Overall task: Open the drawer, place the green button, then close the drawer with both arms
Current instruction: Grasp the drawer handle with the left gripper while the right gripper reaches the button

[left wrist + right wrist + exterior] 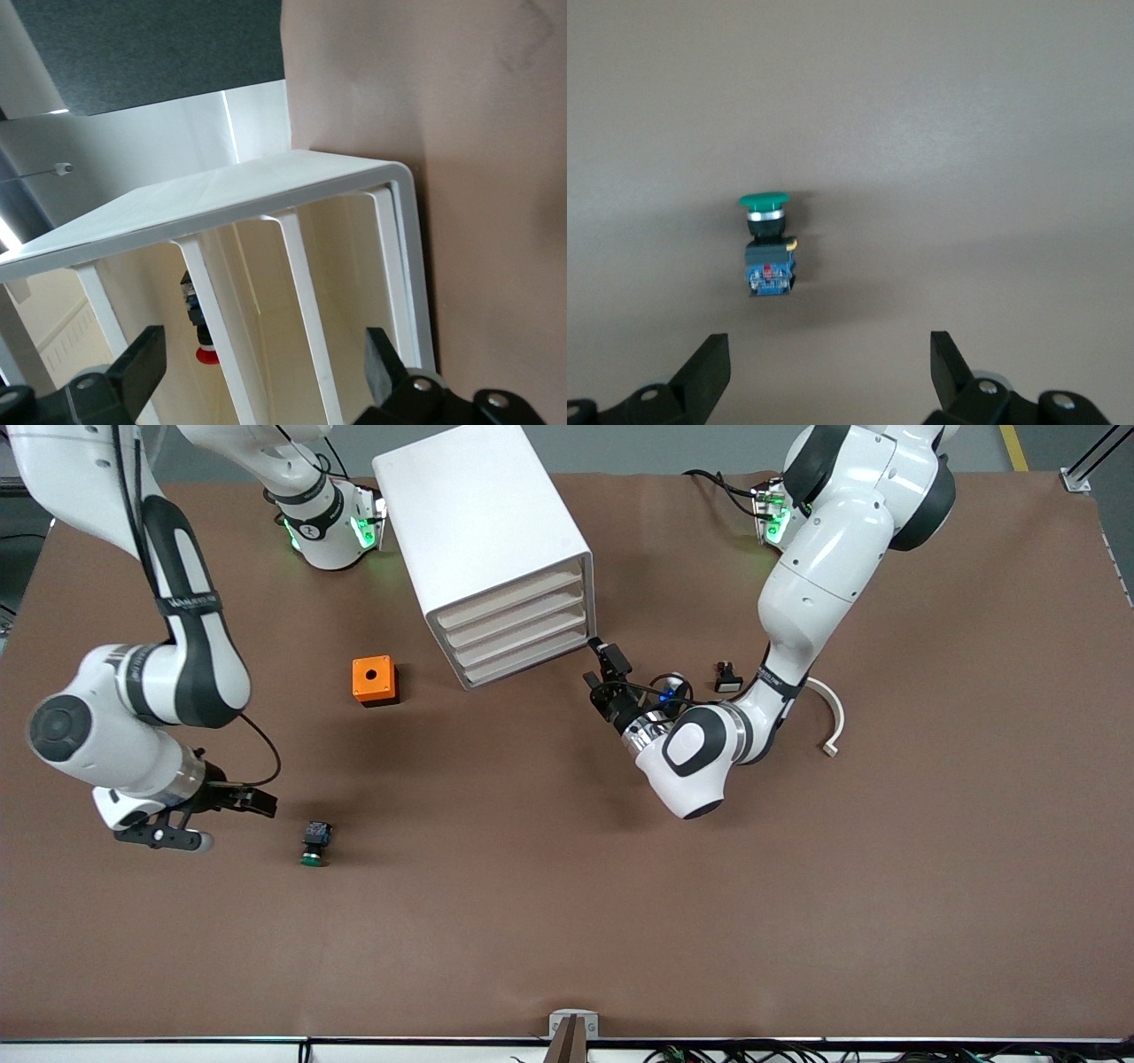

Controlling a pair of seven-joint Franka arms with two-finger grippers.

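on the brown table, one cabinet (496, 549), four drawers apparently shut, one button (315, 843), both end effectors released

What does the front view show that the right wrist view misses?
Only the front view shows the white cabinet with its four drawers shut, the orange box, and the left gripper, open at the bottom drawer. Only the right wrist view shows the button's blue and red body details. Both show the green-capped button on the table, and the open right gripper beside it.
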